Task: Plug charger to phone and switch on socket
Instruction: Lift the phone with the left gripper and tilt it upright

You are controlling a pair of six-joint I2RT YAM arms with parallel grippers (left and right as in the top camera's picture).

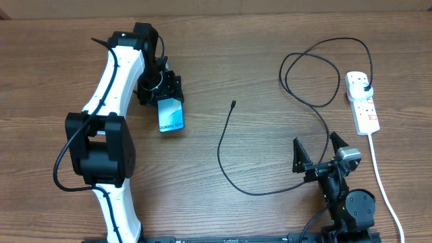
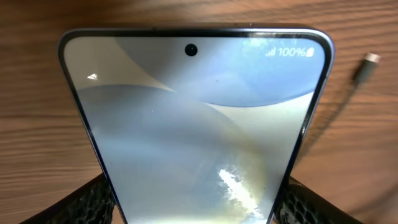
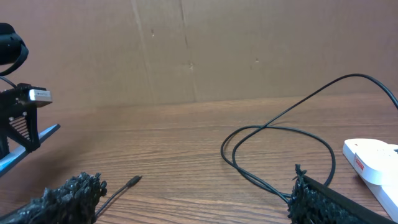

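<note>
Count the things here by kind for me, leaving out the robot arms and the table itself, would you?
phone: 1
black charger cable: 1
white power strip: 1
Total: 3

Right wrist view. Right gripper: its two black textured fingertips sit at the bottom corners of the frame, well apart, with nothing between them. The charger cable loops across the wooden table. Its connector tip lies flat near the fingertip at frame left, not touching it. The socket, white with a red mark, lies at the right edge. At far left, the left gripper hangs above the table, clamping a thin tilted sliver, probably the phone seen edge-on. A cardboard wall stands behind.
</note>
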